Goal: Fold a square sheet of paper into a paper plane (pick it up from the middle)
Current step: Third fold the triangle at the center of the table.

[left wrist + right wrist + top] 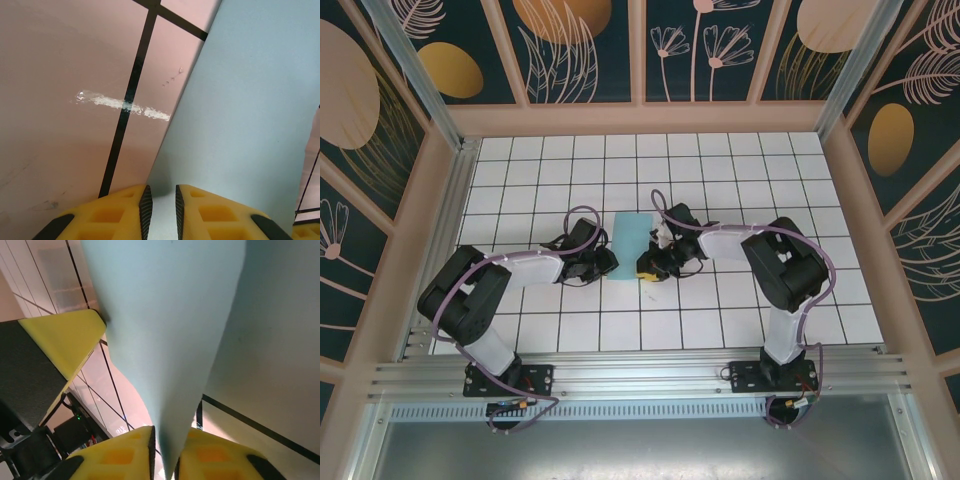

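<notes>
The square sheet of paper point(632, 238) is light turquoise and lies on the white tiled table point(740, 170) between my two grippers, its near part lifted. In the right wrist view the paper point(165, 315) rises in a narrowing fold into my right gripper point(167, 460), whose pads are still a little apart around it. My left gripper point(605, 262) sits at the paper's left near edge. In its wrist view the left gripper point(161, 210) has its pads a narrow gap apart over the paper point(250, 100), which shows through the gap. The left gripper's yellow finger point(65, 340) is close beside the fold.
A shiny smear point(122, 104) crosses a black grid line left of the sheet. Patterned walls point(640, 50) enclose the table on three sides. An aluminium rail point(640, 380) runs along the near edge by the arm bases.
</notes>
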You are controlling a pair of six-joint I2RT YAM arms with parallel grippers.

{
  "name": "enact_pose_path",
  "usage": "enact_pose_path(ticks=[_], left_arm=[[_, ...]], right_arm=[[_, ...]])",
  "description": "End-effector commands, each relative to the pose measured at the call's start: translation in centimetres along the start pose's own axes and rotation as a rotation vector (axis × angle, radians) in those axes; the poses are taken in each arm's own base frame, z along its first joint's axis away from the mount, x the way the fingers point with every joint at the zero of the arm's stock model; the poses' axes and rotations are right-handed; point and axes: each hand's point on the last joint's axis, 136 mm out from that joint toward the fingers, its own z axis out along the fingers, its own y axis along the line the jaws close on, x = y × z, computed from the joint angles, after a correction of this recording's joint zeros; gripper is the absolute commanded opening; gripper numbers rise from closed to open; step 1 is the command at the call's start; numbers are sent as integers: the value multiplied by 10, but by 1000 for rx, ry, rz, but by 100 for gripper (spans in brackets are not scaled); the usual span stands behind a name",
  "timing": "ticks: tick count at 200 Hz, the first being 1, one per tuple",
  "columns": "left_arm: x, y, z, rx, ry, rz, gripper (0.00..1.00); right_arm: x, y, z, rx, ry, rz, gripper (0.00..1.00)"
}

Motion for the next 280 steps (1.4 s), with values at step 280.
enact_pose_path(ticks=[280], left_arm=[[0,-28,40,110,72,112,16]], right_arm=[[-5,24,-32,20,-17,39,0]])
